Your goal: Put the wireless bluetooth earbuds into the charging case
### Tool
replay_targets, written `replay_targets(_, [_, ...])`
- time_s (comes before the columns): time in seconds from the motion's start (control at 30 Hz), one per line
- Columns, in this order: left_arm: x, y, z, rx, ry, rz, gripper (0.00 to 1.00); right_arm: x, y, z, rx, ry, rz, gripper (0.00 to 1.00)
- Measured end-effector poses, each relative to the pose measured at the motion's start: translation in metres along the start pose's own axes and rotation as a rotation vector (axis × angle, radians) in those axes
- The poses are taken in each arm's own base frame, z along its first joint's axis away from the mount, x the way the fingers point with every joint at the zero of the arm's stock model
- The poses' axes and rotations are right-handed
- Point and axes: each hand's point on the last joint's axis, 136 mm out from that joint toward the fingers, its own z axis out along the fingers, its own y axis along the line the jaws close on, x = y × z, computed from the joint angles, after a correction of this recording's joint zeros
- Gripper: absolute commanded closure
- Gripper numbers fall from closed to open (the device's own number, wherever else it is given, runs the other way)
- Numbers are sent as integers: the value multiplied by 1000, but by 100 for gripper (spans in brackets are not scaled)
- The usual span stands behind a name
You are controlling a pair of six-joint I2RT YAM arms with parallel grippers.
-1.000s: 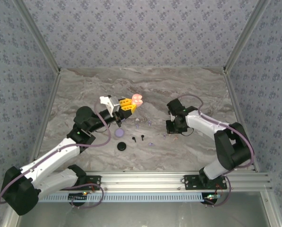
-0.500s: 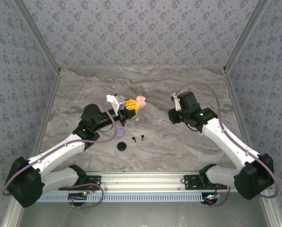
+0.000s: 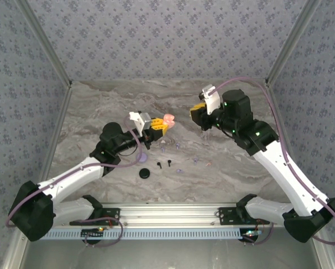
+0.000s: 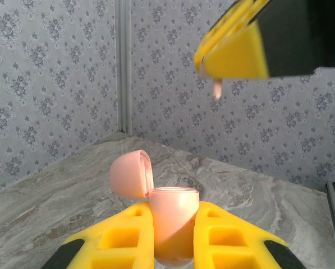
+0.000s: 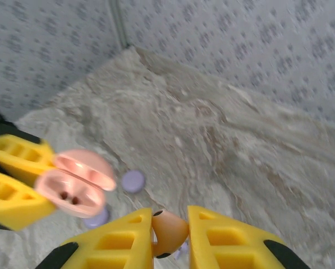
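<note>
Pink earbud [image 5: 168, 231] in right end effector [image 3: 196, 113]

Pale pink rounded plastic charging case [image 4: 170, 224] standing upright with hinged lid gaping open, being held aloft in the left gripper [image 4: 174, 208], small pale pink plastic earbud [image 5: 168, 231] being pinched in the right gripper [image 5: 170, 216] near the case, tiny black stemmed earbuds [image 3: 168, 164] and lilac stemmed earbuds [image 3: 177, 147] lying scattered on the grey marbled tabletop [image 3: 100, 106].

The charging case [image 4: 170, 221] is smooth pale-pink plastic with a soft satin sheen, and its open lid [image 4: 131, 175] is the same. The left fingers [image 4: 122, 238] and right fingers [image 5: 229, 241] are matt yellow moulded plastic with recessed pockets. The earbud [image 5: 168, 231] looks like smooth pinkish plastic. The tabletop [image 3: 100, 106] is smooth, with a grey marble pattern. The frame rail [image 3: 173, 210] is brushed metal, and the walls [image 3: 167, 39] look matt and printed.
</note>
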Motion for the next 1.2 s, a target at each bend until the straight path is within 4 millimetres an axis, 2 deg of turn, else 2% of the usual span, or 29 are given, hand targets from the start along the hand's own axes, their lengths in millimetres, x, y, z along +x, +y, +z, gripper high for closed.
replay_targets(0.1, [-1, 0, 0, 1, -3, 1, 100, -8, 18, -1, -76, -26, -29, 79])
replay_targets(0.23, [-2, -1, 0, 4, -6, -4, 100, -9, 36, 5, -152, -29, -49, 79])
replay_targets(0.5, [-8, -2, 0, 12, -30, -3, 100, -12, 59, 22, -224, -43, -80, 79])
replay_targets(0.67, [-7, -4, 0, 22, -28, -3, 100, -8, 63, 34, -223, -26, -100, 79])
replay_targets(0.93, [-7, -5, 0, 26, -28, -4, 100, 0, 59, 48, -190, 2, -121, 79])
replay_targets(1.2, [-7, -5, 0, 26, -28, -3, 100, 3, 58, 51, -179, 10, -138, 79])
